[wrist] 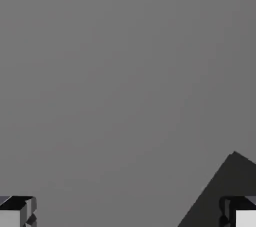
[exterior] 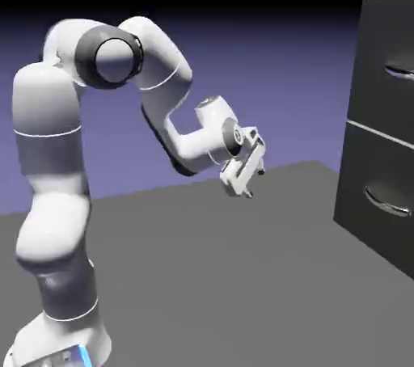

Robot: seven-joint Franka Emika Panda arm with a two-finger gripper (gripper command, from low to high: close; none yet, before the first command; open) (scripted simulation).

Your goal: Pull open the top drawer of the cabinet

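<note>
Your cabinet (exterior: 380,127) stood upright, well off from the gripper (exterior: 245,187) on the side it faced. The top drawer (exterior: 390,62) sat flush, shut, contents hidden, its handle (exterior: 400,73) lying sideways. Jaws were spread wide, gripping nothing.

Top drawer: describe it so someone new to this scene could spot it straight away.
Look to the right edge of the exterior view, where the tall dark cabinet stands on the grey table. Its front is split by a thin pale seam into two stacked panels. The top drawer is the panel above the seam, its silver handle partly cut off by the picture's edge, unlike the lower drawer beneath it.
</note>
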